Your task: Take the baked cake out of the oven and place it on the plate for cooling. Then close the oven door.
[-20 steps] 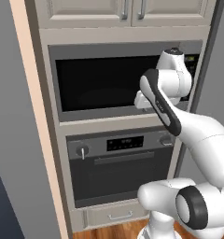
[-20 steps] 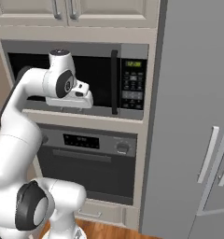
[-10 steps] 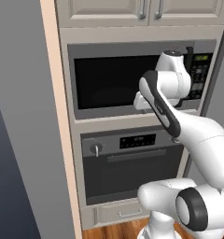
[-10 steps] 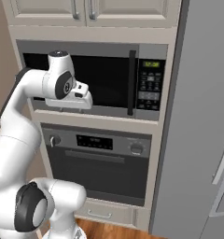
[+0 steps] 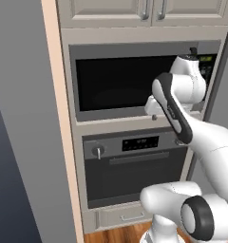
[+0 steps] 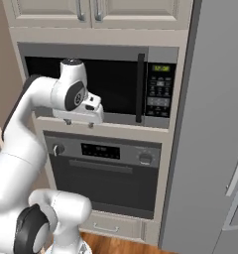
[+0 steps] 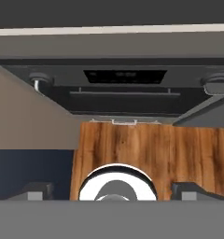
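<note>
**Ana:** Two things first: where is the gripper (image 6: 87,122), and what is it holding?

**Ben:** Nothing. Its jaws stand wide apart and bare. In the hand view the two dark fingertips (image 7: 37,189) sit at opposite sides with only the wooden floor (image 7: 146,149) and my own white base far below between them. The hand hangs in front of the lower edge of the microwave (image 5: 120,85) and points straight down.

**Ana:** And the oven (image 5: 135,166)?

**Ben:** Directly under the microwave, so below the hand and a little ahead of it. The oven door (image 6: 108,186) is shut, flush with its steel frame. I'd guess the cake is behind that dark glass, but I can't see through it.

**Ana:** So the door comes first. Where's the grab point?

**Ben:** The handle (image 5: 135,159), a grey bar just below the display strip (image 6: 100,151) and between the two knobs. It runs level from side to side across the top of the door.

**Ana:** How does that line up with the jaws?

**Ben:** From the hand view, the fingertips spread along the same line as the bar, not across it. My reading is that the hand must drop, tip forward towards the door, and bring the jaws to straddle the bar above and below.
</note>
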